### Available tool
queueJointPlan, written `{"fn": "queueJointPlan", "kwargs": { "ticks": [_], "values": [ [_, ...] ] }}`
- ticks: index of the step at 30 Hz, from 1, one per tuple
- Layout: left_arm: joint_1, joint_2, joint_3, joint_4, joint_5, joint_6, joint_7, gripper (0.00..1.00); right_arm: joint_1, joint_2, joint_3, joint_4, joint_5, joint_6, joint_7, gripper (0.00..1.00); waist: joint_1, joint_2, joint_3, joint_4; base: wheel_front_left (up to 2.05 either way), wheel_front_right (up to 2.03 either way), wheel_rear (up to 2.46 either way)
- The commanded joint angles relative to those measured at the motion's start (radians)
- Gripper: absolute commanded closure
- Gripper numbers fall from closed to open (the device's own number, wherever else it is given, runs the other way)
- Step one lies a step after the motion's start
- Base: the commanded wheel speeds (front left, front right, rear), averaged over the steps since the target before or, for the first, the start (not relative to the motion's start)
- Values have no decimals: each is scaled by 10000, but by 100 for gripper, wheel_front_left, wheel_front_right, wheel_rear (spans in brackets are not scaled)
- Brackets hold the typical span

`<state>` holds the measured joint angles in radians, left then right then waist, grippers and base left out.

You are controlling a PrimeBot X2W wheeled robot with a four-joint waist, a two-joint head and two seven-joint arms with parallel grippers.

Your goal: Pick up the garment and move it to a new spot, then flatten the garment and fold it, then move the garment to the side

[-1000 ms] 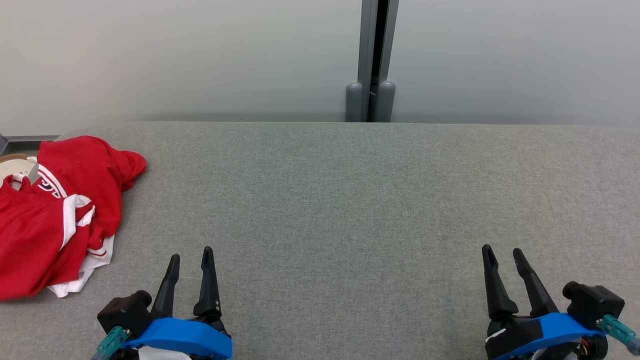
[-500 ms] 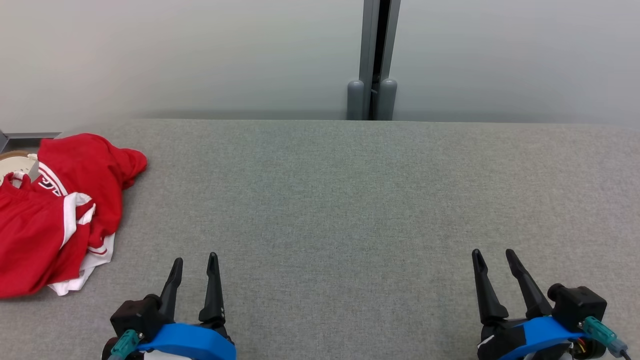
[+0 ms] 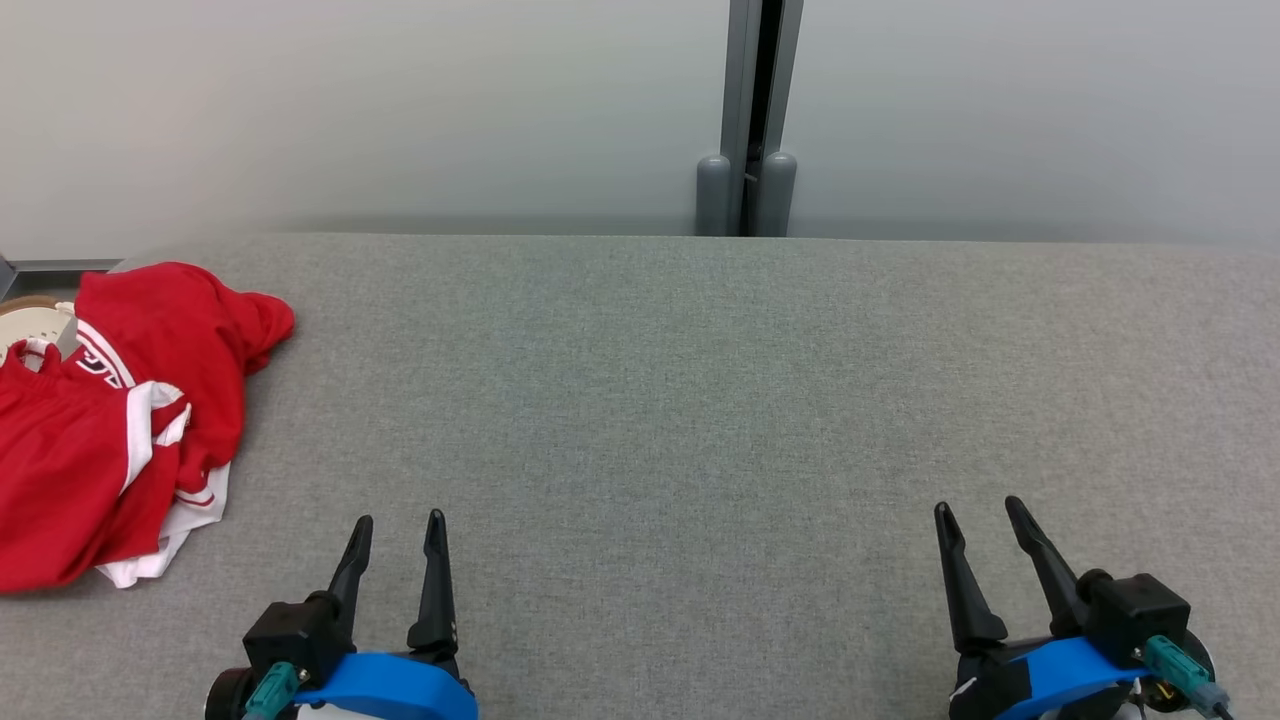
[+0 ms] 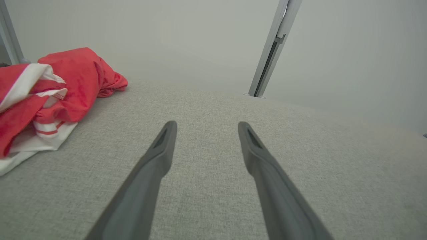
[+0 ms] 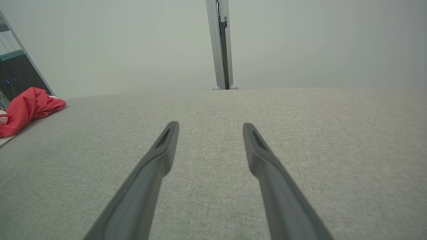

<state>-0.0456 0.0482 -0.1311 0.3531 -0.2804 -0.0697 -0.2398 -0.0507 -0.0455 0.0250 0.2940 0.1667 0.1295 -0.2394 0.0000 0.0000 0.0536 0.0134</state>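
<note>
A crumpled red garment (image 3: 110, 420) with white stripes and trim lies in a heap at the far left of the grey fabric table (image 3: 700, 400). It also shows at the left in the left wrist view as the garment (image 4: 50, 90) and small at the left edge as the garment (image 5: 26, 108). My left gripper (image 3: 398, 521) hovers open near the table's front edge, to the right of the heap and apart from it. My right gripper (image 3: 977, 507) stands open at the front right, empty. Nothing lies between the jaws of the left gripper (image 4: 205, 125) or of the right gripper (image 5: 210, 125).
A pale wall stands behind the table, with a grey vertical post (image 3: 750, 120) at its middle. A round pale object (image 3: 25, 325) peeks out at the far left behind the garment. A dark cabinet (image 5: 13, 76) sits left of the table.
Both grippers have drawn back toward the bottom edge of the head view and slightly inward. The camera has tilted a little. The garment has not moved.
</note>
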Motion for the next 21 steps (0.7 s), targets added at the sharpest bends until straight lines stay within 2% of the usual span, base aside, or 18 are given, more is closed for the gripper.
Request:
{"fn": "queueJointPlan", "kwargs": {
  "ticks": [1,11,21],
  "values": [
    [-143,32,3,37,200,66,-107,0,-105,-74,8,-1,-228,19,-102,0,0,0,5,6,0,0,0],
    [-63,32,-51,172,678,139,-279,0,-36,-77,-2,93,-836,14,-294,0,0,0,-10,17,0,0,0],
    [37,32,74,313,476,132,-271,0,40,-76,-54,169,-708,14,-281,0,0,0,-97,0,0,0,0]
  ]
}}
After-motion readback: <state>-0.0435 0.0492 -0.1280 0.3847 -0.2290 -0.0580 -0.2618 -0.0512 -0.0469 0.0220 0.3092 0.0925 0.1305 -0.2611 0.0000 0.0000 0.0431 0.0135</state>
